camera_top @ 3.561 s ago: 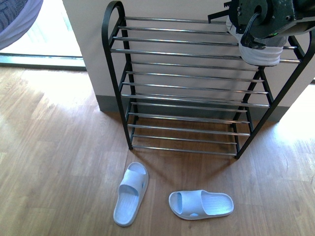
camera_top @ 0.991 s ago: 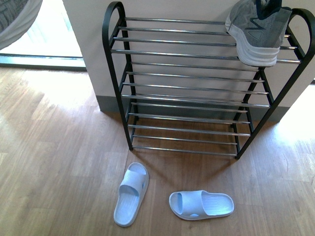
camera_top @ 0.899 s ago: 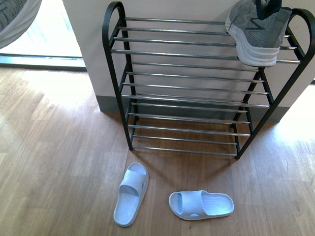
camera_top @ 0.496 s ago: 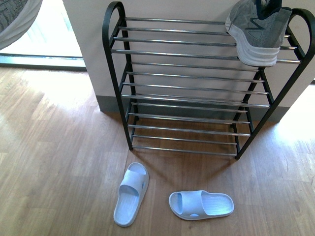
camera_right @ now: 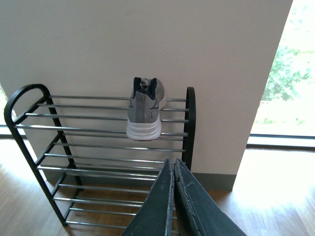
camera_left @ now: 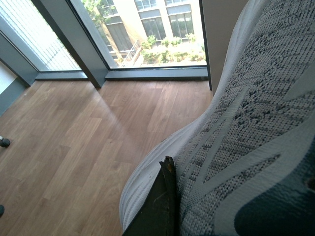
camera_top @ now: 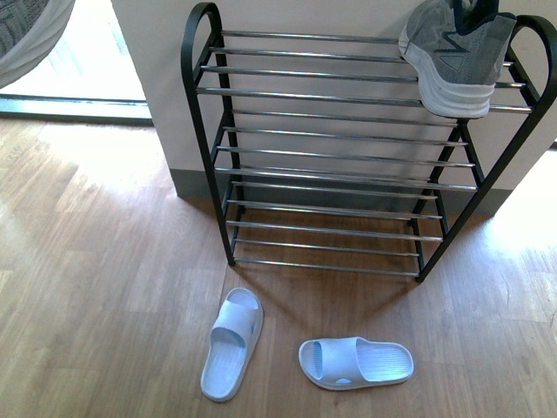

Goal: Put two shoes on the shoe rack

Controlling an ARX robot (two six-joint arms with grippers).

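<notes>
No writing, label, brand name or number could be read in any view. The grey sneaker [camera_top: 457, 57] at the right end of the shoe rack's [camera_top: 209, 131] top shelf bore only a dark triangular mark on its side, with no letters. The second grey sneaker [camera_left: 246, 137], seen close up, showed only knit pattern and pale stripes.

The dark, flat-fingered right gripper [camera_right: 173, 164] was closed tight on nothing. The left gripper [camera_left: 167, 172] gripped a grey knit sneaker [camera_left: 246, 123], one dark finger showing.
</notes>
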